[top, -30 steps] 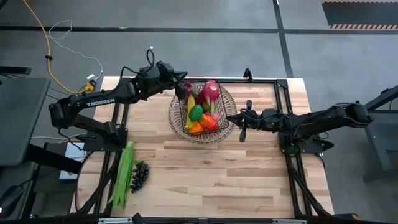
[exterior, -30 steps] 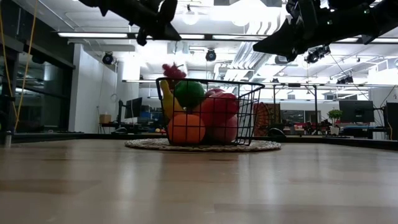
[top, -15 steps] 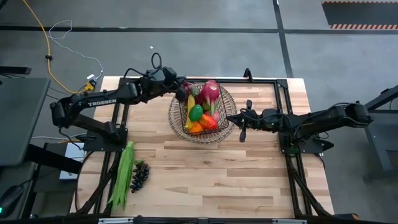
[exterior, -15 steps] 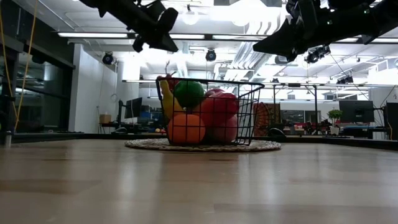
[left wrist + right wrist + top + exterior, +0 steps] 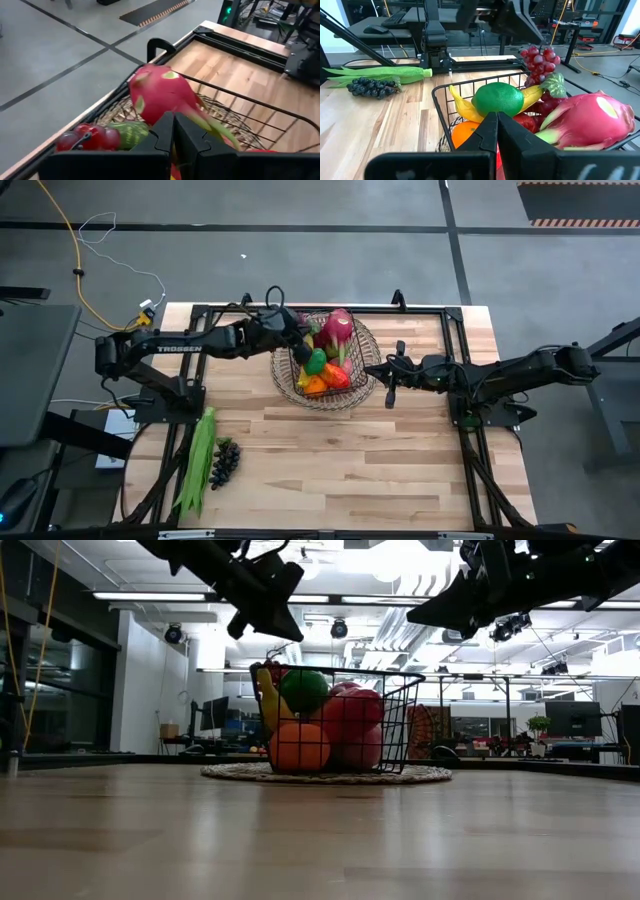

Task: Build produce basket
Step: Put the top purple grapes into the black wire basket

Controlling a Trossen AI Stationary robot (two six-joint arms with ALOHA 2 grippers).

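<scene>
Dark wire-mesh rectangular basket [image 5: 323, 358] sits on a round woven wicker tray [image 5: 364, 385] at the tabletop's [image 5: 340, 460] far centre, so both arms reach it. It holds the pink dragon fruit [image 5: 338, 327], yellow banana [image 5: 462, 104], round green fruit [image 5: 498, 98] and orange [image 5: 299, 747].

Left gripper [image 5: 297, 338] hovers over the basket's left rim above the fruit; jaws closed together, holding the red grapes by the stem. Judged: release is not done yet.

Right gripper [image 5: 391, 371] waits just right of the basket, jaws closed and empty.

Change over the last second: the left arm has swung from the basket's far-left corner in over the rim. The red grapes, still in its jaws, now hang low over the basket. Right arm unmoved.

Not yet loaded: long green corn [image 5: 198, 457] and dark grapes [image 5: 225, 461], near-left corner.
</scene>
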